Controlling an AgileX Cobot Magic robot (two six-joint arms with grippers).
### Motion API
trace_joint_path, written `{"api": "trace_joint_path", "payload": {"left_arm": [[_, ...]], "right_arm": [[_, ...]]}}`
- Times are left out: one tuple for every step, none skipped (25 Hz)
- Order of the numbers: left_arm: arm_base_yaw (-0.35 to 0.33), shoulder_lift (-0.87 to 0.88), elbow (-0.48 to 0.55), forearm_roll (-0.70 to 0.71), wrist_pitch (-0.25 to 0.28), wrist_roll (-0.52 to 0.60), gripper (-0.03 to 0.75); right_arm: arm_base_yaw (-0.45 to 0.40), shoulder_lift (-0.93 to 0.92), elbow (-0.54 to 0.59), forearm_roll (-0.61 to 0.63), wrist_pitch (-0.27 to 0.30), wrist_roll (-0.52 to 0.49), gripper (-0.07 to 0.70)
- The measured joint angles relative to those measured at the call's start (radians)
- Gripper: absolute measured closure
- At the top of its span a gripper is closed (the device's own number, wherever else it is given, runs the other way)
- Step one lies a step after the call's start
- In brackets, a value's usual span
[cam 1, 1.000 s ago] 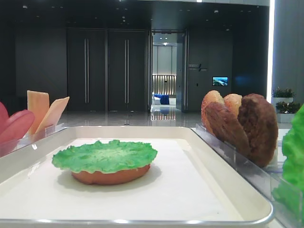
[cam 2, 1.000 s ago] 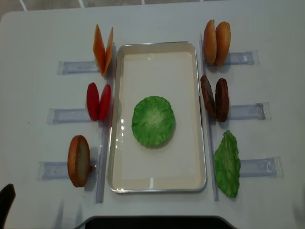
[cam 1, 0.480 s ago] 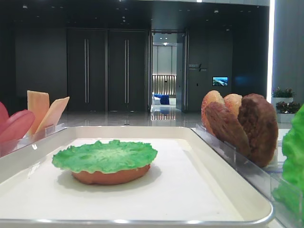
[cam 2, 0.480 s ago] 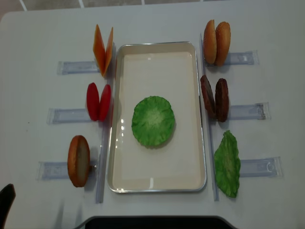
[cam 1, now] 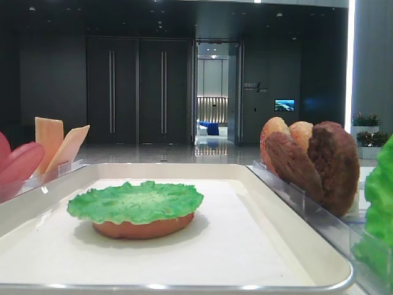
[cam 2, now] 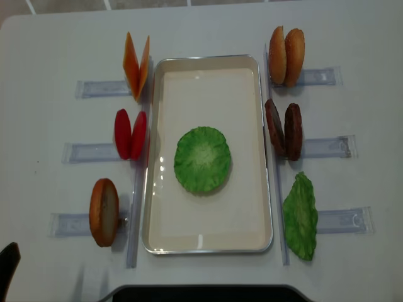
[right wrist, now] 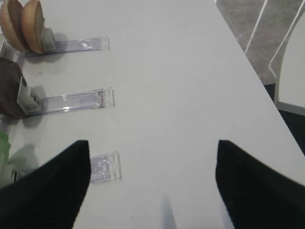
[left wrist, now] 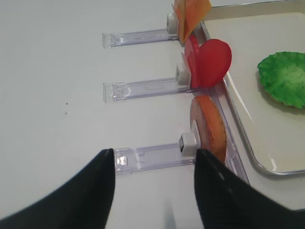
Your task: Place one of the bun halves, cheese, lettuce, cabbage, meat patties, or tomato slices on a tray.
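The off-white tray holds a green lettuce leaf lying on a bun half. Left of the tray stand cheese, tomato slices and one bun half. On its right stand two bun halves, meat patties and another lettuce leaf. Cabbage is out of view. My left gripper is open and empty, high over the table behind that left bun half. My right gripper is open and empty over bare table, right of the holders.
Clear plastic holders stick out sideways from each food item on both sides of the tray. The table's right edge runs close to my right gripper. A dark part of the left arm shows at the bottom left corner.
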Motion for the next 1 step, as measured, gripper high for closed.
{"api": "trace_joint_path", "payload": {"left_arm": [[0.000, 0.000, 0.000, 0.000, 0.000, 0.000, 0.307]], "right_arm": [[0.000, 0.000, 0.000, 0.000, 0.000, 0.000, 0.113]]}}
